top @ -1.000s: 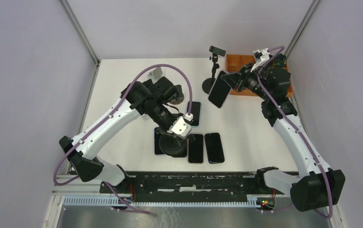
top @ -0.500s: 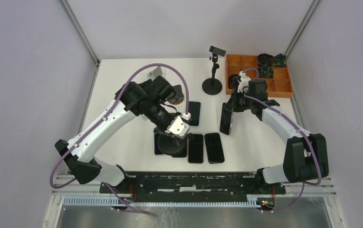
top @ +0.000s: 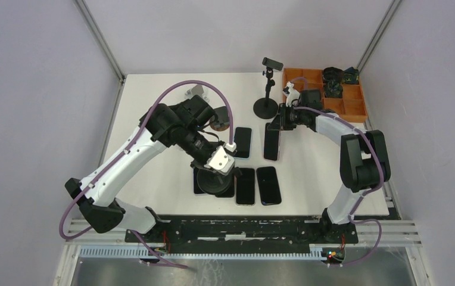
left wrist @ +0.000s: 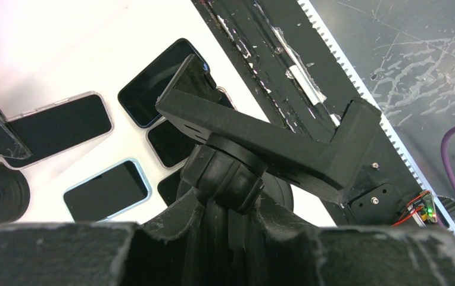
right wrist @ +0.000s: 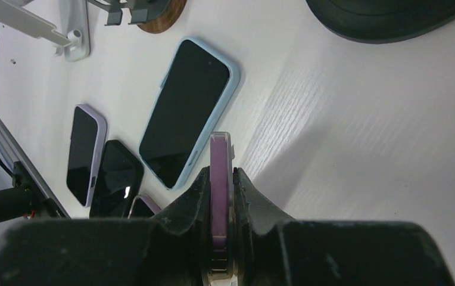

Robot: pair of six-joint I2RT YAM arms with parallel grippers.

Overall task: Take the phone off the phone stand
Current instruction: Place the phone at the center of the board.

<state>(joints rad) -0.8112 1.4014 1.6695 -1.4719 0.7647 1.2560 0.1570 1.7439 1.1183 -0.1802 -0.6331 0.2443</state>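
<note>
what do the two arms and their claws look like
The left arm and right arm are built from white tubular links with chunky black joints. A purple cable runs along each. The left claw and right claw have matte black, rough-textured fingers.

round base (right wrist: 386,18) cut by top edge | leftmost phone (top: 196,189) mostly under held stand (top: 214,182)

purple-edged phone (right wrist: 220,179), black phone stand (left wrist: 261,143), white table (top: 147,89), orange tray (top: 347,108)
</note>
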